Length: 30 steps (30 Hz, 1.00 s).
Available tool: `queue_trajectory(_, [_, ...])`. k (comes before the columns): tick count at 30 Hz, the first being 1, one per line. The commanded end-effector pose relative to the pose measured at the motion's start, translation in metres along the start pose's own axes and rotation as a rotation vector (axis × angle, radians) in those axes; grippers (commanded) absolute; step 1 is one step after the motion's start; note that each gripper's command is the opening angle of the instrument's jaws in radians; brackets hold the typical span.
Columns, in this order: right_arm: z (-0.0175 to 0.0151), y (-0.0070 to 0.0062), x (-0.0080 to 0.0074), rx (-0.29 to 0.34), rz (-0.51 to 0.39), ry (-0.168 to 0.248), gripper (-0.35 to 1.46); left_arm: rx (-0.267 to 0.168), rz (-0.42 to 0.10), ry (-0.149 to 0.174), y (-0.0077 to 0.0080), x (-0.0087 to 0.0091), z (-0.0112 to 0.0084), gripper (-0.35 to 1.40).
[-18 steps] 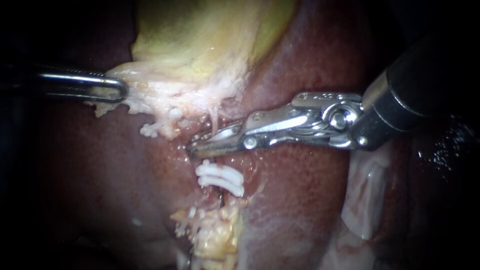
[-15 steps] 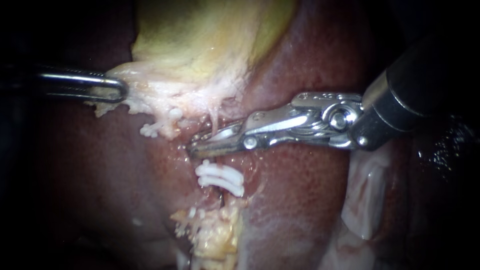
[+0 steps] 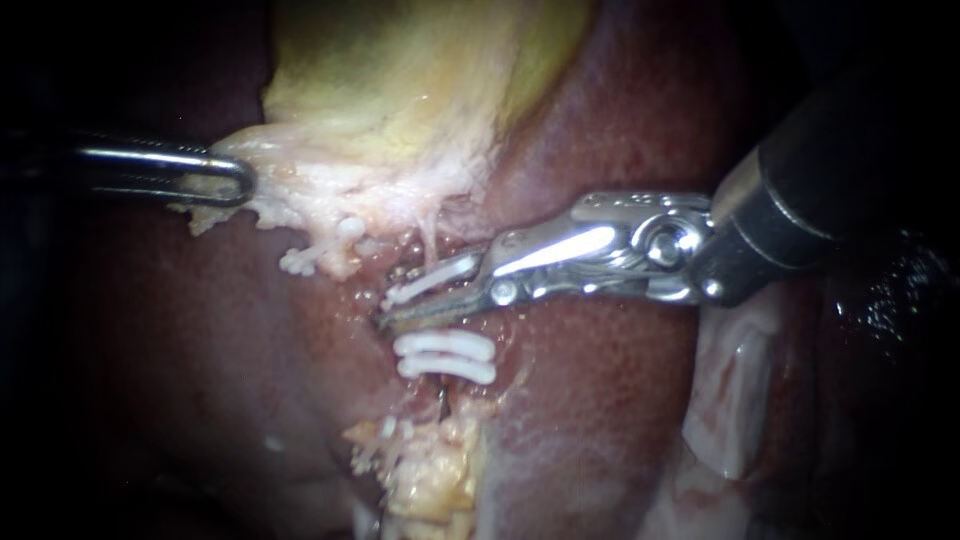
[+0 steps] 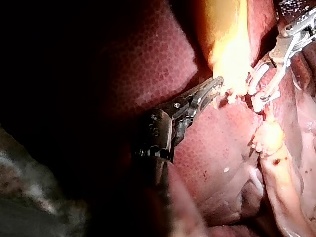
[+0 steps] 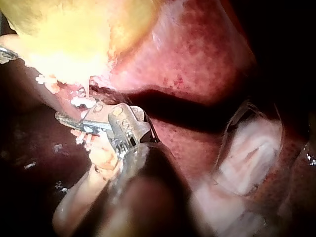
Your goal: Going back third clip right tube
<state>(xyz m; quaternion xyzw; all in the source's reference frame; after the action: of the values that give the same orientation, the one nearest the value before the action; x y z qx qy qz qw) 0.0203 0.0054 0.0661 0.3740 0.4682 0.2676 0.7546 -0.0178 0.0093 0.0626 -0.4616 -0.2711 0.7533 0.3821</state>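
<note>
In the endoscope view my right instrument (image 3: 425, 300) reaches in from the right, its jaws open at the tube (image 3: 431, 243) below the gallbladder (image 3: 400, 90). A white clip (image 3: 430, 281) lies slanted between the jaws, just above the lower one. Two more white clips (image 3: 446, 357) sit side by side right under that jaw. My left instrument (image 3: 228, 180) comes from the left, shut on the pale fringe of the gallbladder. The left wrist view shows the same hold (image 4: 216, 85) with the right instrument (image 4: 264, 86) beyond it. The right wrist view shows its jaws (image 5: 69, 118) by the clips.
Dark red liver (image 3: 600, 400) surrounds the site. A small cluster of white clips (image 3: 300, 262) hangs on the pale tissue to the left. Yellowish fatty tissue (image 3: 430, 470) lies below the clips, and a pale membrane fold (image 3: 735, 400) sits under the right shaft.
The right instrument's jaws have parted, uncovering a white clip on the tube. Its wrist has shifted slightly left. The two lower clips now lie more level. The left instrument has not moved.
</note>
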Motion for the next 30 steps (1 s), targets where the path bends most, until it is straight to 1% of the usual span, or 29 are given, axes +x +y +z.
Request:
queue_trajectory(1, [0.0001,0.0003,-0.0003,-0.020,-0.016,0.009,0.49,0.000,0.001,0.000,0.0000,0.0000,0.0000,-0.35])
queue_trajectory(3, [0.0002,0.0006,-0.0007,-0.045,-0.054,0.018,0.50,-0.001,0.001,0.000,0.0000,0.0000,0.0000,-0.35])
queue_trajectory(7, [-0.0002,0.0014,-0.0014,-0.062,-0.120,0.022,0.50,-0.001,0.001,-0.001,0.0000,0.0000,-0.0001,-0.35])
queue_trajectory(9, [-0.0007,0.0016,-0.0017,-0.074,-0.151,0.026,0.50,-0.001,0.001,-0.001,0.0000,-0.0001,-0.0002,-0.35])
queue_trajectory(13, [-0.0022,0.0015,-0.0023,-0.076,-0.216,0.024,0.50,-0.001,0.001,-0.001,0.0001,-0.0001,-0.0002,-0.35])
queue_trajectory(15, [-0.0031,0.0013,-0.0026,-0.076,-0.252,0.023,0.50,-0.002,0.001,-0.001,0.0001,-0.0001,-0.0002,-0.35])
queue_trajectory(18, [-0.0046,0.0006,-0.0030,-0.079,-0.305,0.032,0.50,-0.002,0.001,-0.001,0.0001,-0.0001,-0.0003,-0.35])
queue_trajectory(21, [-0.0063,-0.0002,-0.0032,-0.082,-0.376,0.033,0.50,-0.002,0.001,-0.001,0.0001,-0.0001,-0.0003,-0.35])
queue_trajectory(25, [-0.0089,-0.0015,-0.0031,-0.096,-0.455,0.033,0.50,-0.002,0.001,-0.001,0.0001,-0.0001,-0.0003,-0.35])
queue_trajectory(30, [-0.0126,-0.0028,-0.0028,-0.092,-0.507,0.032,0.50,-0.002,0.001,-0.001,0.0001,-0.0001,-0.0004,-0.35])
